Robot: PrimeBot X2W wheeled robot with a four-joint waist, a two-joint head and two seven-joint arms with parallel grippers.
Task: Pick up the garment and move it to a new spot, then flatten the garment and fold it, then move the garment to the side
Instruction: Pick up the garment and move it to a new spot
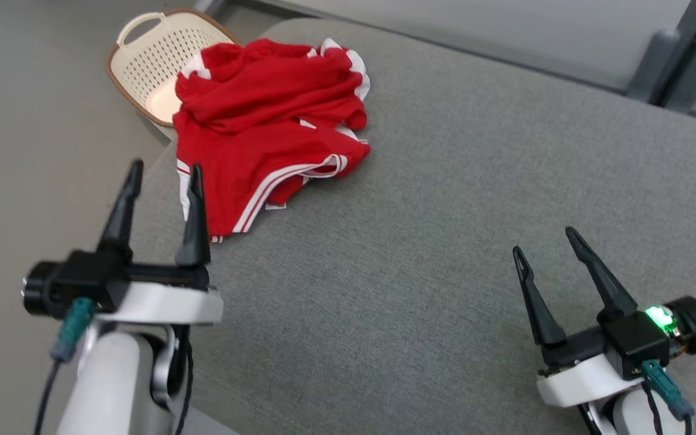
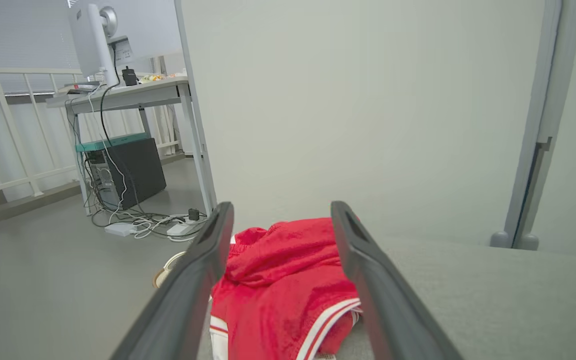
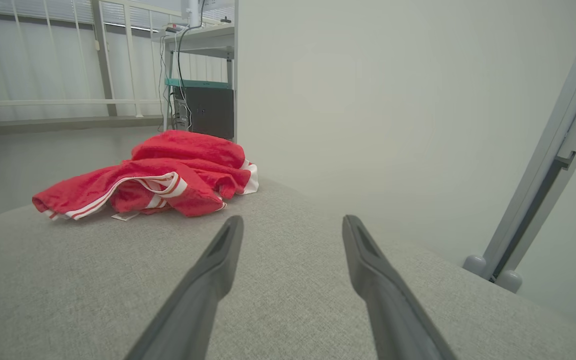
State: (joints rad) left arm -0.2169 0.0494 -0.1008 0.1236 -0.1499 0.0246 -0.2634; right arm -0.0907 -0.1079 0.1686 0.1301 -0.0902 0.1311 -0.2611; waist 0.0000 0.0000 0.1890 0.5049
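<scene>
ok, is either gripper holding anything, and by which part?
Nothing held. Left gripper and right gripper both open, empty; the red garment lies crumpled, ungripped.

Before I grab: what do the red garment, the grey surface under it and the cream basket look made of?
Red garment: thin, probably synthetic sports fabric; slight sheen, soft crumples, white stripe trim. Grey surface: matte woven upholstery cloth, fine speckled weave visible. Cream basket: likely moulded plastic, from its regular perforations and built-in handle.
</scene>
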